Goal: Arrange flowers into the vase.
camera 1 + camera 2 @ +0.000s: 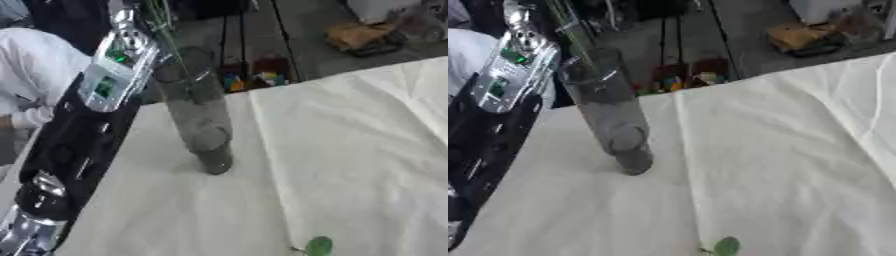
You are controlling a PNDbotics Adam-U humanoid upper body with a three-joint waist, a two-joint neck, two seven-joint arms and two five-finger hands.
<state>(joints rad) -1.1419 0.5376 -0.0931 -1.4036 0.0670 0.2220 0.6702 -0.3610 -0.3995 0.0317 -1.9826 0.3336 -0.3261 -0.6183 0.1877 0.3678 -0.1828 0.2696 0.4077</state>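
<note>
A tall clear glass vase [197, 115] stands upright on the white tablecloth [350, 150], left of the middle. Thin green stems [166, 35] run down from the top edge into its mouth. My left arm [96, 110], black with a silver wrist section and green lights, rises from the lower left beside the vase and past its rim. The hand itself is cut off by the top edge, so what holds the stems is hidden. A single green leaf [319, 246] lies on the cloth at the bottom edge. My right hand shows in no view.
The table's far edge [289, 85] runs diagonally behind the vase. On the floor beyond are small colourful objects [254, 72] and an orange thing [363, 35]. A person in white [26, 65] is at the far left.
</note>
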